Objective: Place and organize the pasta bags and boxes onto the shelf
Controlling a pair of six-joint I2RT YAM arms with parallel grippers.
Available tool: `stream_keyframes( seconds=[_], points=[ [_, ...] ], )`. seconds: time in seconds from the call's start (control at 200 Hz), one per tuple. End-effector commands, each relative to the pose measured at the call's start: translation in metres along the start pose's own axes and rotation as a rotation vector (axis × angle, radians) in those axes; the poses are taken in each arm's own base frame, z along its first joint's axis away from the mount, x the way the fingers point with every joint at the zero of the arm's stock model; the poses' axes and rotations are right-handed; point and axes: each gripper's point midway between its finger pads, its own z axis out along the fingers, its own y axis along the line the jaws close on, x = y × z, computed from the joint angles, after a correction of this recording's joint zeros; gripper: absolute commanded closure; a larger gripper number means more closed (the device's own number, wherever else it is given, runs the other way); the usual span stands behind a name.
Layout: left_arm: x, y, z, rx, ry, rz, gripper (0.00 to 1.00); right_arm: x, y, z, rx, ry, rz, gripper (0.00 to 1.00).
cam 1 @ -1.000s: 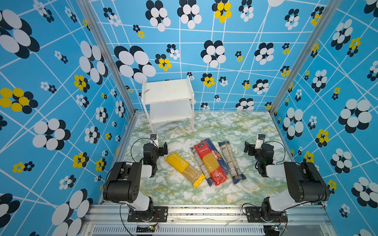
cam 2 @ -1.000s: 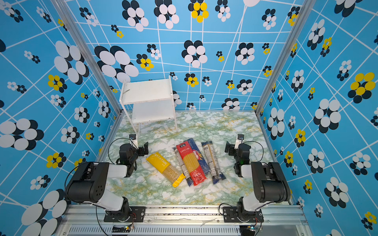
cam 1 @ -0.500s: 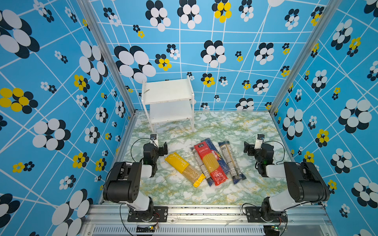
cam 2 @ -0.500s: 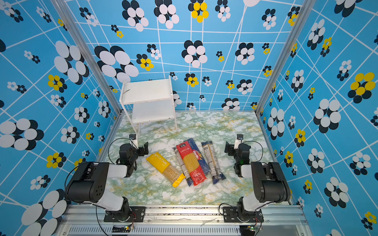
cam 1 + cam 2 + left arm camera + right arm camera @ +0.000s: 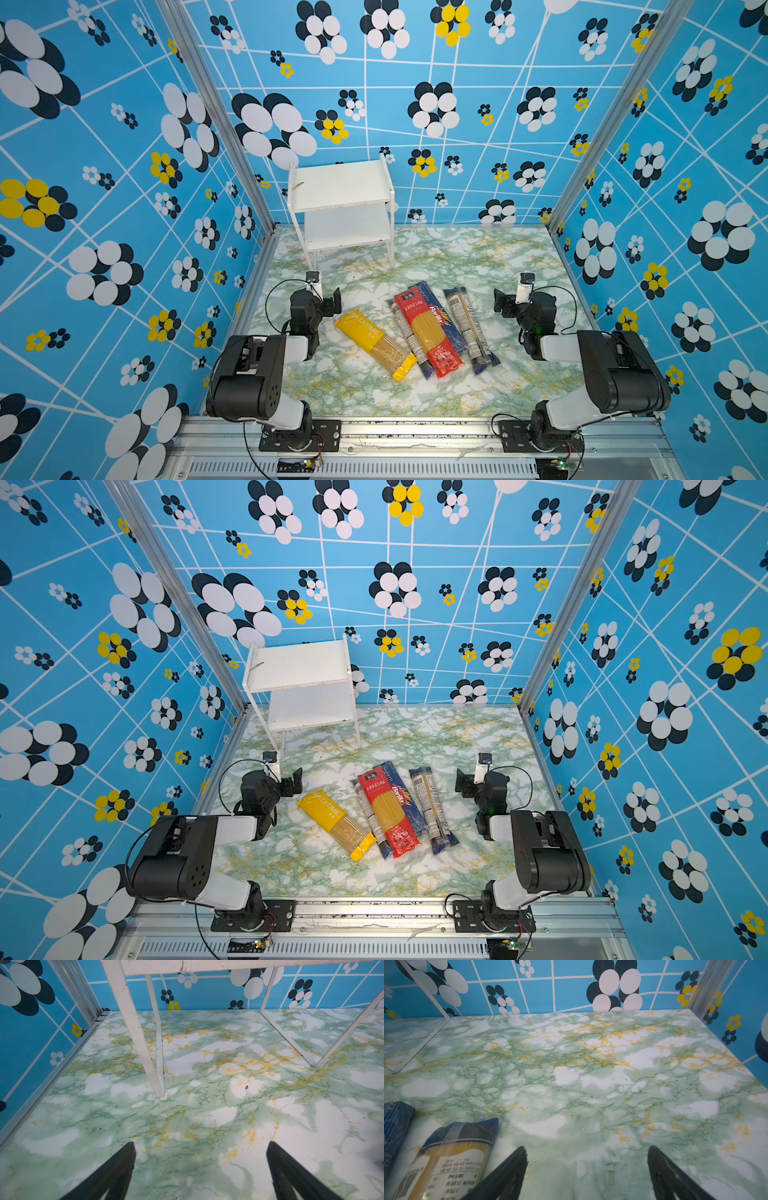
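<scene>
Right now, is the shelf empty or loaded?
Empty. Both boards of the shelf are bare; the pasta packs lie on the table.

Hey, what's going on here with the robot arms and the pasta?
Nothing is being handled yet. The left claw and right claw are open and empty, low over the table. A yellow bag, a red bag overlapping a blue Barilla box, and two slim bags lie flat mid-table. The white shelf at the back holds none of them.
</scene>
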Motion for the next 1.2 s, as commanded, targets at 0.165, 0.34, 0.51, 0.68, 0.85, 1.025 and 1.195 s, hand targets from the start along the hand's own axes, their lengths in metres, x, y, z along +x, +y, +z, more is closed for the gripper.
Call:
stream_keyframes(
  seconds=[0.165,0.34,0.51,0.68,0.85,1.025,1.195],
  points=[
    [-0.019,-0.006,-0.004,0.035,0.013,0.013,0.01,-0.03,0.01,-0.005,-0.051,0.068,0.001,0.07],
    [-0.027,-0.021,-0.01,0.086,0.054,0.029,0.01,-0.037,0.012,-0.008,-0.063,0.137,0.052,0.05],
    [-0.037,-0.036,-0.02,0.106,0.113,0.045,0.01,-0.052,0.026,-0.017,-0.131,0.174,0.076,0.06],
    [-0.042,-0.048,-0.032,0.128,0.176,0.02,0.01,-0.072,0.057,-0.035,-0.25,0.143,0.039,0.06],
    [-0.043,-0.061,-0.045,0.164,0.224,-0.073,0.01,-0.086,0.117,-0.058,-0.403,0.102,-0.096,0.07],
    [-0.047,-0.074,-0.059,0.237,0.241,-0.18,0.01,-0.073,0.192,-0.088,-0.611,0.065,-0.367,0.11],
    [-0.045,-0.088,-0.072,0.308,0.297,-0.279,0.01,-0.051,0.239,-0.11,-0.732,0.096,-0.541,0.12]
  ],
)
